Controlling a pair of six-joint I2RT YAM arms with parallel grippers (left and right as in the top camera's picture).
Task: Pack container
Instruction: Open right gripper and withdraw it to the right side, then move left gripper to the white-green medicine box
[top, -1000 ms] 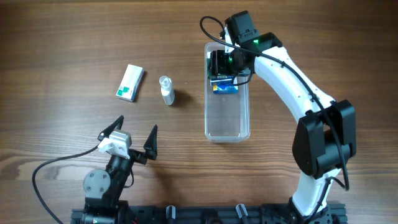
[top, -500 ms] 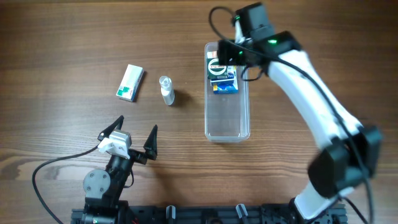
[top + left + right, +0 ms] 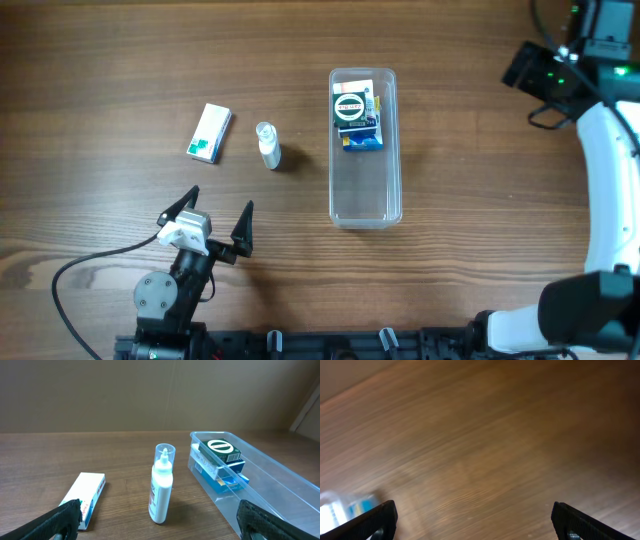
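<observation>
Container (image 3: 365, 190): long axis near-to-far. Bottle (image 3: 268, 146), box (image 3: 209, 133): left of it, nearer left jaws, spread, empty; right jaws spread, far right.

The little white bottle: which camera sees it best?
The left wrist view: the bottle stands upright, close, its clear cap and nozzle plain. Overhead shows it small, from above, between the white-green box and the container. The right wrist view misses it.
</observation>
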